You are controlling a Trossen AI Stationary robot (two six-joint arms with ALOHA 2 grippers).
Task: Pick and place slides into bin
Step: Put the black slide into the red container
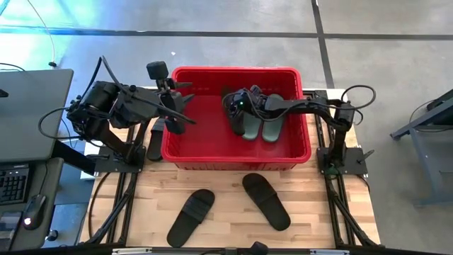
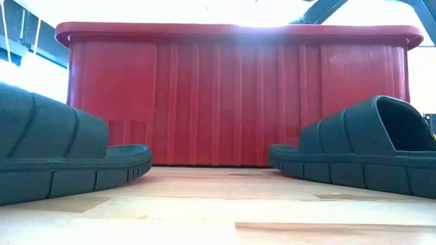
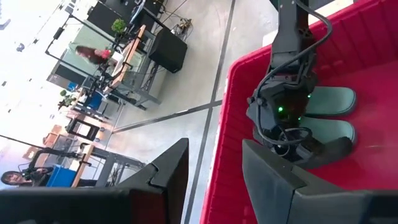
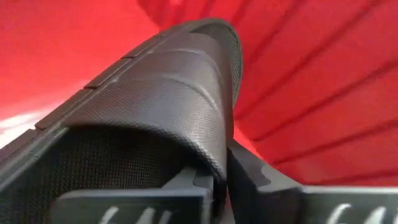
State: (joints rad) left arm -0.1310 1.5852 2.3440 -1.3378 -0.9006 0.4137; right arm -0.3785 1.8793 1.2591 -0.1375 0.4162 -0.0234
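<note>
The red bin (image 1: pixel 212 152) stands at the table's middle far side. Two sage-green slides (image 1: pixel 263 128) lie side by side on its floor. My right gripper (image 1: pixel 237 106) is inside the bin, shut on a black slide (image 4: pixel 155 106), which also shows in the left wrist view (image 3: pixel 329 149). My left gripper (image 3: pixel 214 168) is open and empty above the bin's left rim (image 1: pixel 168 113). Two more black slides (image 1: pixel 191 216) (image 1: pixel 267 200) lie flat on the table in front of the bin; both show in the low view (image 2: pixel 61 153) (image 2: pixel 361 150). My right gripper pinches the black slide's wide strap at its edge (image 4: pixel 217 158), one finger (image 4: pixel 180 193) under the strap and one finger (image 4: pixel 261 186) outside it. The slide is inside the bin beside the green slides; whether it rests on the floor I cannot tell.
Another black slide (image 1: pixel 156 138) lies on the table against the bin's left wall, under my left arm. The bin's ribbed near wall (image 2: pixel 238 102) rises behind the two front slides. Bare wooden table (image 1: pixel 325 212) lies at the front right.
</note>
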